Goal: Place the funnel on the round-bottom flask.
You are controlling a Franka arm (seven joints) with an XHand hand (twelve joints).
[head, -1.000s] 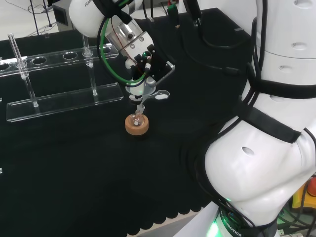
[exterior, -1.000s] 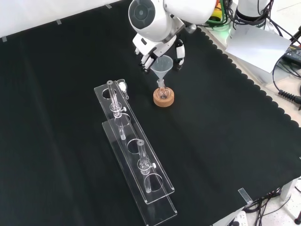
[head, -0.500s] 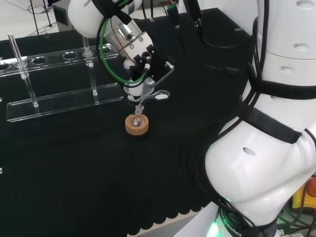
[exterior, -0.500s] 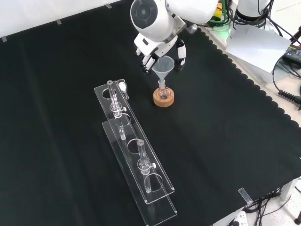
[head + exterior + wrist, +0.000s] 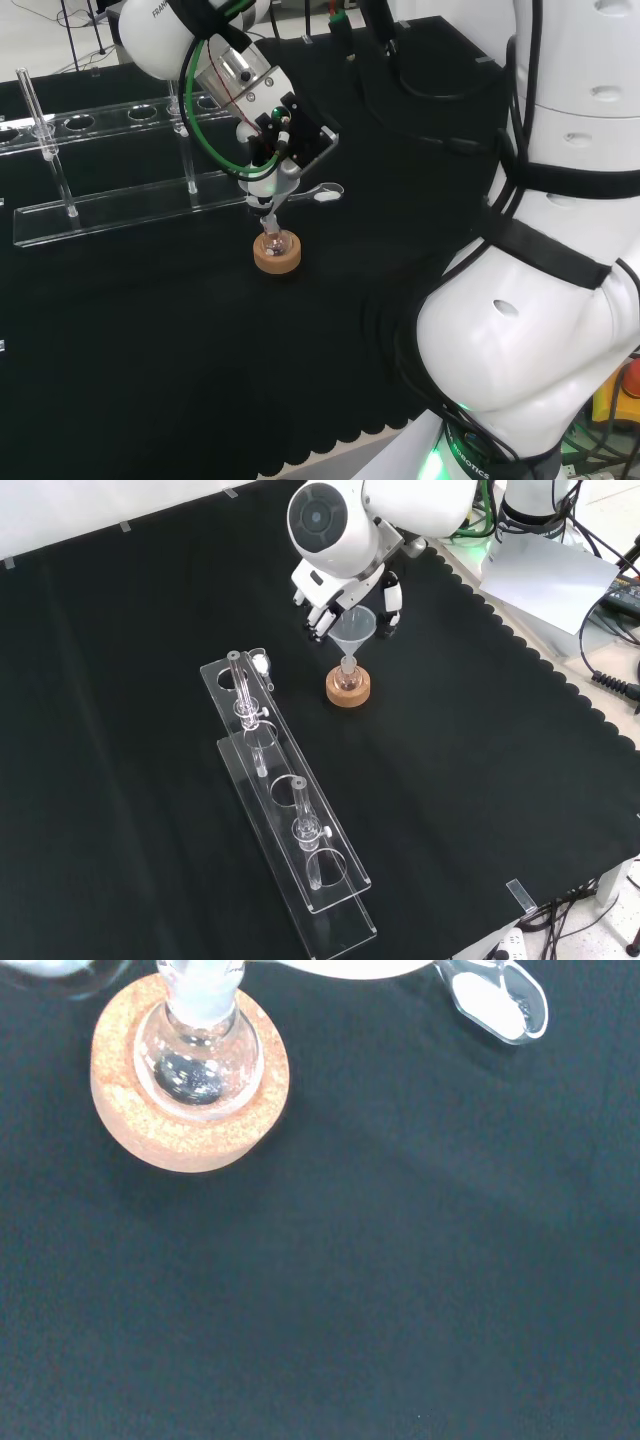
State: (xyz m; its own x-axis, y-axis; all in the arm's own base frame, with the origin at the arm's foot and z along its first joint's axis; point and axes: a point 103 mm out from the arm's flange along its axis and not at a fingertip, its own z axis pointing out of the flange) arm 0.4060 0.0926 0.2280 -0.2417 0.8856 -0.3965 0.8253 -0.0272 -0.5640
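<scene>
My funnel (image 5: 353, 630) sits pinched in the hand (image 5: 345, 585), its stem right at the neck of the flask (image 5: 347, 677) on its cork ring (image 5: 348, 690). I'd keep the stem upright, ease straight down until it seats, then open, minding the rack (image 5: 285, 800) nearby.

— What is hidden in the front view?
— Only part of the hand (image 5: 350, 600) is covered by the arm's white link (image 5: 335, 525); the fingers show, with the funnel (image 5: 353, 630) held between them.

— And in the wrist view?
— The round-bottom flask (image 5: 198, 1060) is cut off at its neck by the edge, and a clear scoop (image 5: 495, 1000) is partly cropped.
</scene>
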